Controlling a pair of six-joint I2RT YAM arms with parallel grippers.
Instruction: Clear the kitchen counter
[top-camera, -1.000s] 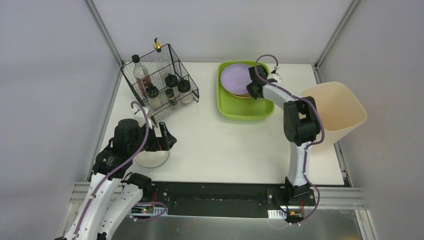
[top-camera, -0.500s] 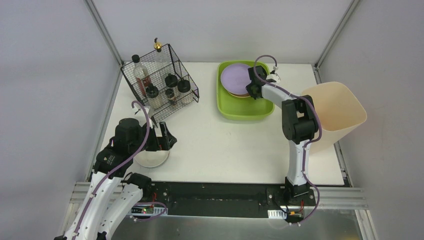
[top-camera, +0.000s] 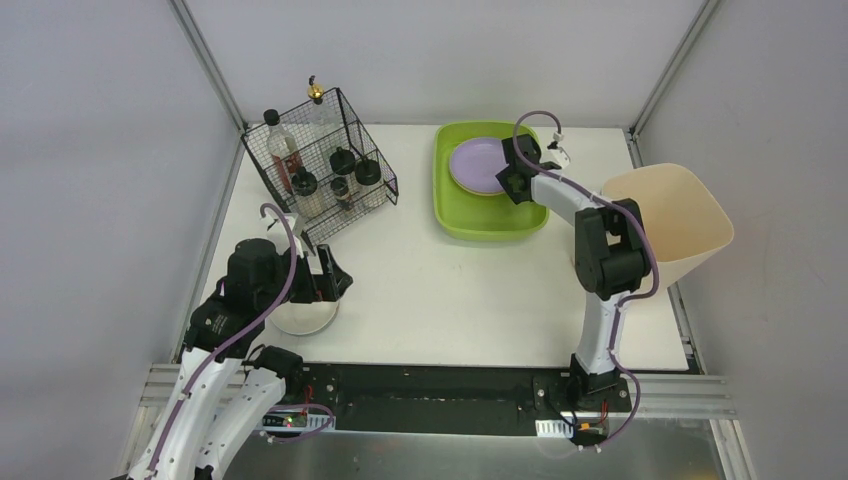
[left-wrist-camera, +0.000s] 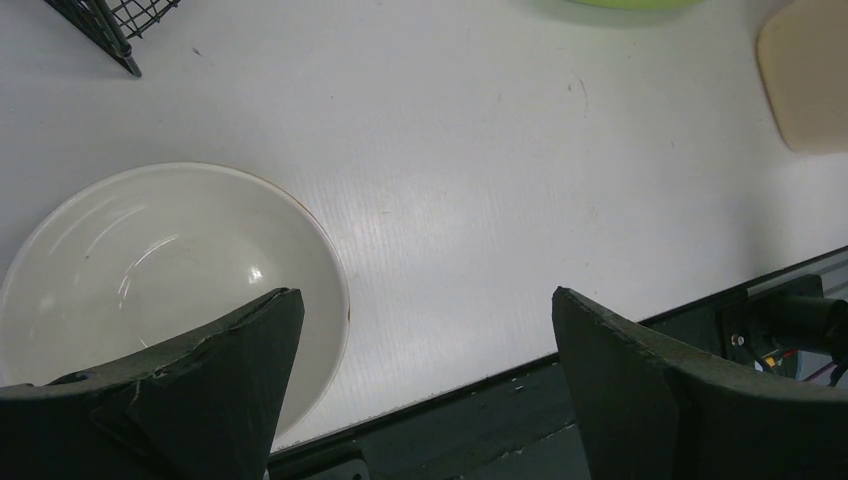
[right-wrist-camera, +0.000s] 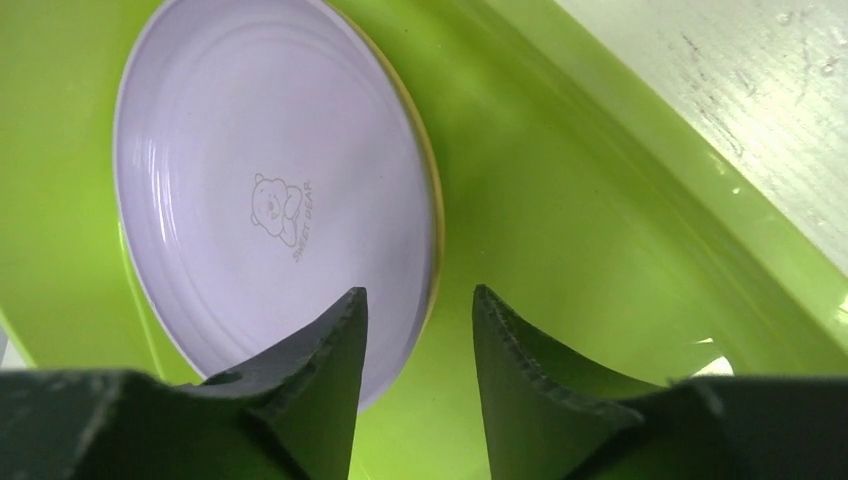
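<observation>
The kitchen counter (top-camera: 430, 290) lay white beneath both arms, with a bowl on it. The left gripper (left-wrist-camera: 425, 300) hung spread wide, one finger above the white bowl (left-wrist-camera: 150, 260) and the other out over the counter. The bowl sat well apart from the green tray (right-wrist-camera: 560, 200), toward the near left corner. To take it well, I judged, the jaws should straddle the rim, sink, then close gently. The right gripper (right-wrist-camera: 420, 292) was down inside the tray, its fingers narrowly parted about the rim of the purple plate (right-wrist-camera: 260, 200). Whether they pinched the rim I could not tell.
</observation>
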